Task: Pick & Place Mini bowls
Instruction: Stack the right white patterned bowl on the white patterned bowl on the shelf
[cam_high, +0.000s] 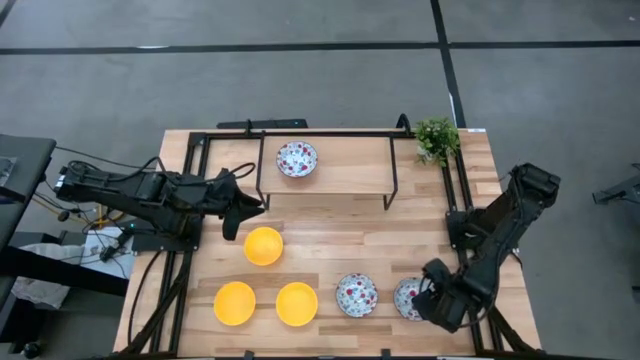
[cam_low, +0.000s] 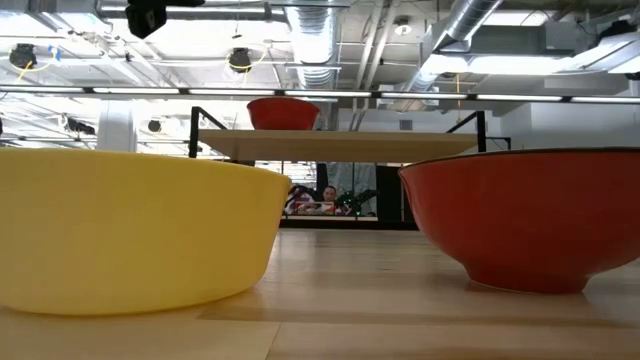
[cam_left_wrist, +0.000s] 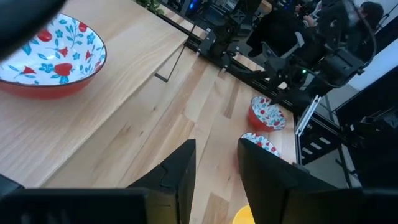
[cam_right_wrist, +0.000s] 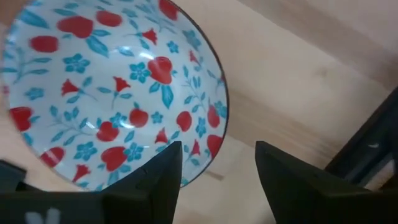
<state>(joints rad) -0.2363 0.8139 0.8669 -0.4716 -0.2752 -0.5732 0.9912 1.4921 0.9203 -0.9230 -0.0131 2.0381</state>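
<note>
While the left arm waits at the left middle of the high view, its left gripper sits part-open and empty above the bench, just left of the raised wooden shelf that carries one patterned bowl at upper centre. Below it stand three yellow bowls: one at centre-left, and two side by side along the lower edge. Right of these lies a second patterned bowl, then a third patterned bowl at lower right, half hidden by the right gripper. In the right wrist view the right gripper's fingers are about half open and closing, and hold nothing, straddling the near rim of that third bowl, which rests flat on the bench. I judge the step to be a rim pinch on this bowl: one finger should drop inside the rim and the other outside, low enough to bite the wall, and should close squarely so the bowl does not tip or skid toward its neighbour. A lift straight up would probably keep it clear of the frame rail just beside it. The small green plant at upper right is well apart.
</note>
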